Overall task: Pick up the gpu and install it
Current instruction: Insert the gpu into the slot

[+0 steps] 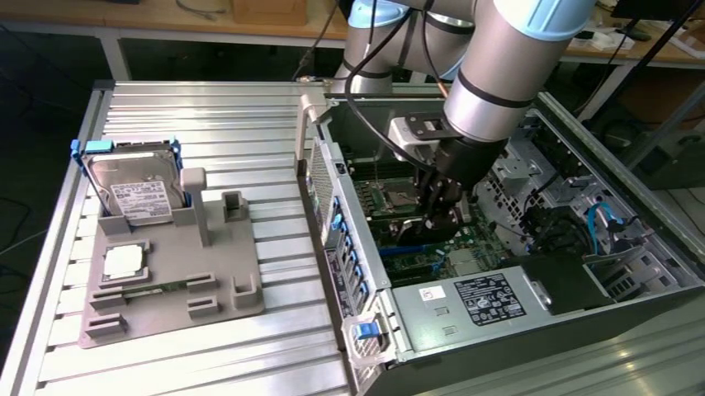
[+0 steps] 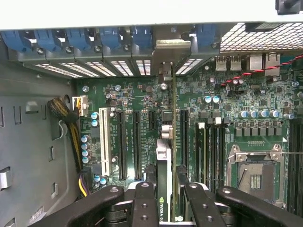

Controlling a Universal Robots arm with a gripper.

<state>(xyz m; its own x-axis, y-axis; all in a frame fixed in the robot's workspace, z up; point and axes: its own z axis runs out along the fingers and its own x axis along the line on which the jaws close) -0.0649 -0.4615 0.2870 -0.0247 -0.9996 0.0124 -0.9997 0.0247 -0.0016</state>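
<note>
Gpu point(image 2: 163, 142), printed NVIDIA, stands edge-on among the slots of the motherboard point(image 2: 142, 94), clamped between the jaws of the gripper point(image 2: 166, 182), wrist view; exterior view: the gripper reaches inside the open computer case point(image 1: 330, 206) lying on a ribbed metal table point(image 1: 220, 115), beside a white-labelled hard drive point(image 1: 138, 194).

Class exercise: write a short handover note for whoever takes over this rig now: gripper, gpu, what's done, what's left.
gripper: shut on the gpu.
gpu: on edge inside the computer case, over the expansion slots of the motherboard, bracket end toward the rear openings.
Done: picked up, brought into the case.
Left: full seating cannot be confirmed; grip not yet released.
</note>
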